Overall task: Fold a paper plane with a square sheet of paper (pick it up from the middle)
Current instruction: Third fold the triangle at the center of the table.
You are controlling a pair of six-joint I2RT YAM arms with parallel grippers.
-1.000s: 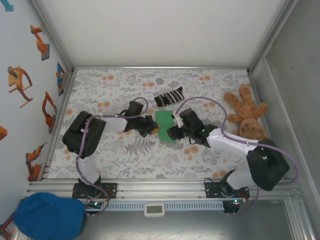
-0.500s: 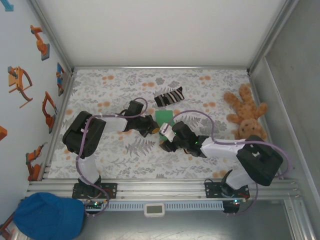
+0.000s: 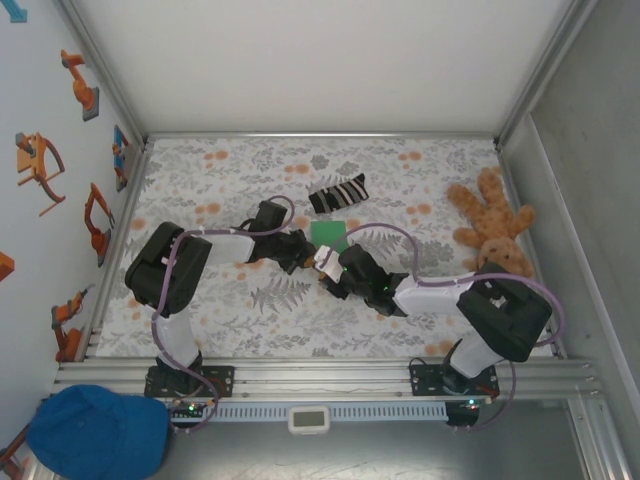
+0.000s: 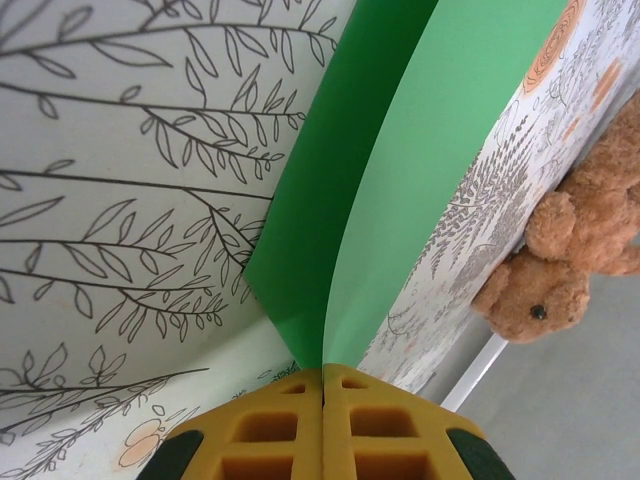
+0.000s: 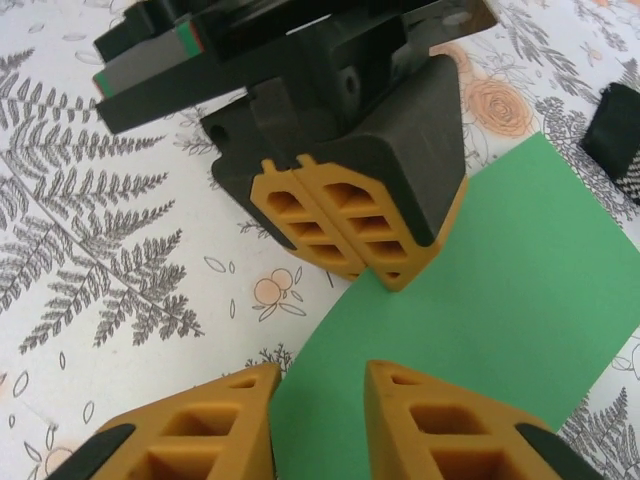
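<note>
Noted L hand (image 4: 323, 385) clamped shut on edge of green paper sheet (image 4: 400, 180), sheet curling up at pinch. Noted R hand (image 5: 320, 385) w/ fingers slightly apart over same sheet, just beside L. Logged sheet at table ctr, near striped sock (image 3: 338, 192).

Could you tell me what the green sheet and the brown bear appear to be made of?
The green sheet looks like thin matte paper: it holds a sharp crease and curls smoothly. The brown bear seems to be plush fabric, given its fuzzy surface.
</note>
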